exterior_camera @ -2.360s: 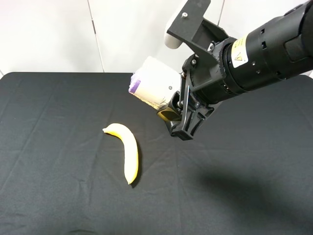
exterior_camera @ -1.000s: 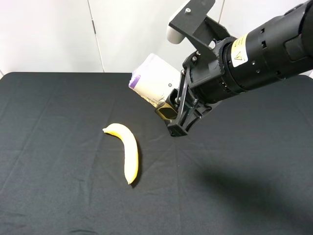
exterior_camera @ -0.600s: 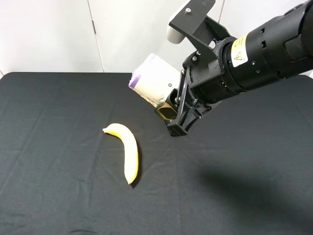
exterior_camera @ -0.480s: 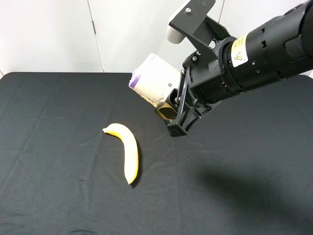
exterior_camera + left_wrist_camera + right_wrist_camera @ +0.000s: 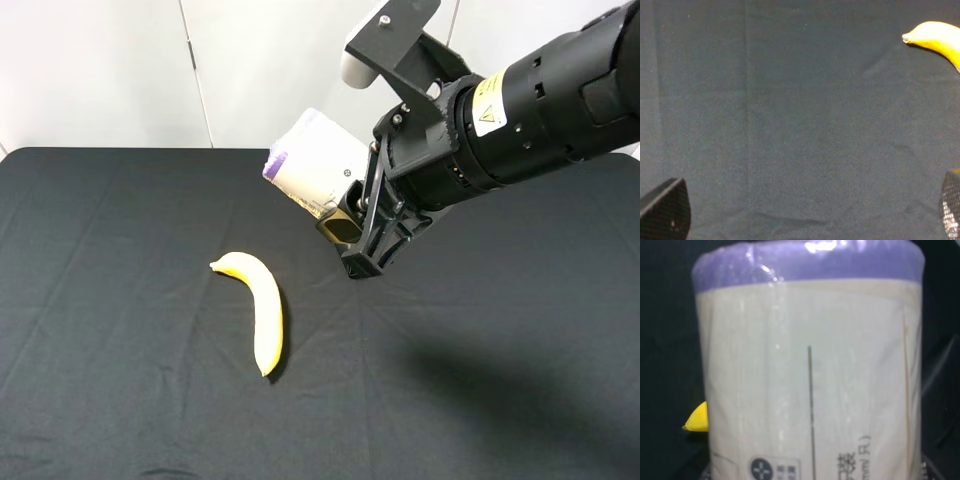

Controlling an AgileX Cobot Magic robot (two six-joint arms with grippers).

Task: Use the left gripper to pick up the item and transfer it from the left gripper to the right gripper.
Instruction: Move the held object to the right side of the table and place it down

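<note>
Right gripper [image 5: 350, 225], bulky black with a yellow warning sticker, pinches the small off-white paper-wrapped canister [image 5: 318, 172] with its purple rim, tilted in the air above the black cloth [image 5: 120, 250]; the black-fingered left gripper [image 5: 807, 215] stands spread and empty (a yellow banana [image 5: 258, 305] nearby), so the handover looks complete.

The banana [image 5: 258, 305] lies on the worktop [image 5: 120, 400], left of centre. Behind and right of it, above the worktop, the item [image 5: 315, 170] sits in the right gripper [image 5: 345, 235], which reaches in from the right.
</note>
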